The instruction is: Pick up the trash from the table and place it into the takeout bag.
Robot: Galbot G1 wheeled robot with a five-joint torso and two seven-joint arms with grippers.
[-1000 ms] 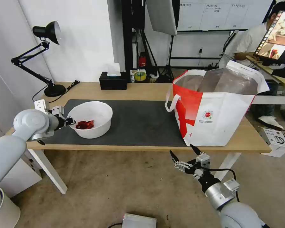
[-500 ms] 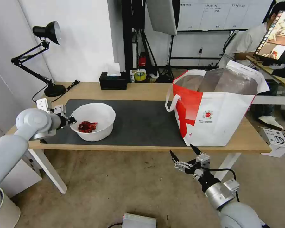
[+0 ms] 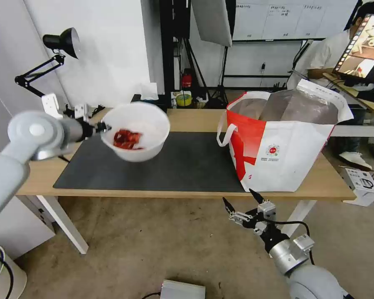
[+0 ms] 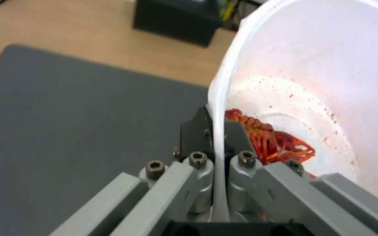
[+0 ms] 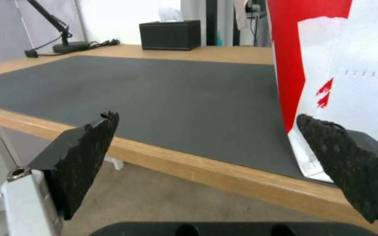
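One white bowl [image 3: 137,131] of red scraps [image 3: 127,139], raised above grey mat [image 3: 174,166] on bench [image 3: 195,118], rim clenched by left hand [image 3: 99,128]. Right hand [image 3: 242,205] spread wide, below bench edge near takeout bag [image 3: 286,141].

The bowl [image 3: 138,129] was white, with red scraps [image 3: 126,139] and fine red speckles inside. The mat [image 3: 170,162] was dark grey on a light wooden table [image 3: 195,118]. The takeout bag [image 3: 284,141] was white with red panels, silver lining and a small round red logo [image 3: 273,150].
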